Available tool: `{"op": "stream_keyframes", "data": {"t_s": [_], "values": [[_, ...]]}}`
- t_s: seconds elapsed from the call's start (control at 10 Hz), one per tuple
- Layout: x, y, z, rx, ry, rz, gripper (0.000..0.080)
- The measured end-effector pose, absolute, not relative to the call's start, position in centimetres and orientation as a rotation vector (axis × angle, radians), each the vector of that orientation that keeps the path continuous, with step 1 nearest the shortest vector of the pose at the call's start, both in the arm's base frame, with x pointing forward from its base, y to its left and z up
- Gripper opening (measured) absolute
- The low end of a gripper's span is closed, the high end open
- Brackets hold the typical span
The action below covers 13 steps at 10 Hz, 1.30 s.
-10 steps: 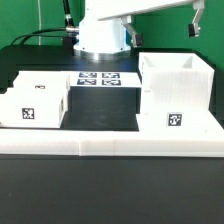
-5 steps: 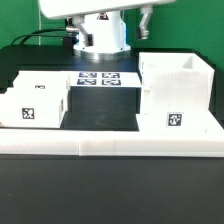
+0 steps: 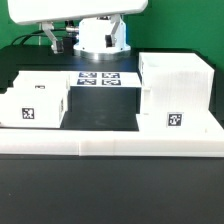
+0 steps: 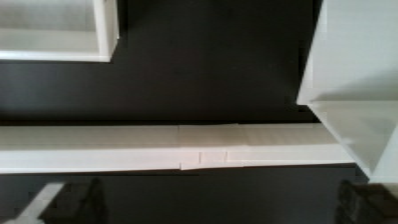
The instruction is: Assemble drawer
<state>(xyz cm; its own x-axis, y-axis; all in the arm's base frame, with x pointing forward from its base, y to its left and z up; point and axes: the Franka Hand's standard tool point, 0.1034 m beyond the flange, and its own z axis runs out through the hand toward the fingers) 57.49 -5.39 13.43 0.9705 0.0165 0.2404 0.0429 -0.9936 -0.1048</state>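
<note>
The tall hollow white drawer casing (image 3: 175, 92) stands at the exterior view's right, tag facing front. A smaller white box tray (image 3: 35, 100) sits at the exterior view's left. My gripper (image 3: 84, 38) hangs high over the front of the table, its fingers in plain view below the frame's top edge. In the wrist view the gripper (image 4: 214, 205) is open and empty, with its dark fingers (image 4: 45, 200) far apart above the black table. That view also shows the tray (image 4: 54, 30) and the casing's wall (image 4: 356, 80) to either side. The gripper touches neither part.
A long low white rail (image 3: 110, 146) runs across the table in front of the parts and crosses the wrist view (image 4: 160, 145). The marker board (image 3: 98, 78) lies flat at the back centre, in front of the robot's base (image 3: 100, 40). Black table surface lies between tray and casing.
The arm and gripper have swept from the exterior view's right, above the casing, toward its left across the front of the table. The parts have not moved.
</note>
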Motion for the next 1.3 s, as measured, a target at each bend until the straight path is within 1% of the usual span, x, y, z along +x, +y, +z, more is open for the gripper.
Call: {"op": "stream_keyframes", "data": {"t_s": [0.1, 0.2, 0.5, 0.6, 0.7, 0.8, 1.2, 1.3], "values": [[57.2, -5.4, 13.3, -3.005, -0.008, -0.343, 0.0649], [56.3, -5.4, 12.6, -2.987, 0.096, -0.256, 0.0649], [54.7, -7.1, 8.9, -3.000, 0.173, -0.164, 0.0649], [54.4, -8.1, 7.8, -3.018, 0.155, -0.176, 0.0649], [54.1, -8.5, 7.2, -3.029, 0.154, -0.179, 0.0649], [54.2, -8.2, 7.4, -3.025, 0.153, -0.178, 0.0649], [54.2, -8.3, 7.3, -3.025, 0.155, -0.175, 0.0649], [53.4, -8.3, 6.9, -3.001, 0.162, -0.096, 0.0649]]}}
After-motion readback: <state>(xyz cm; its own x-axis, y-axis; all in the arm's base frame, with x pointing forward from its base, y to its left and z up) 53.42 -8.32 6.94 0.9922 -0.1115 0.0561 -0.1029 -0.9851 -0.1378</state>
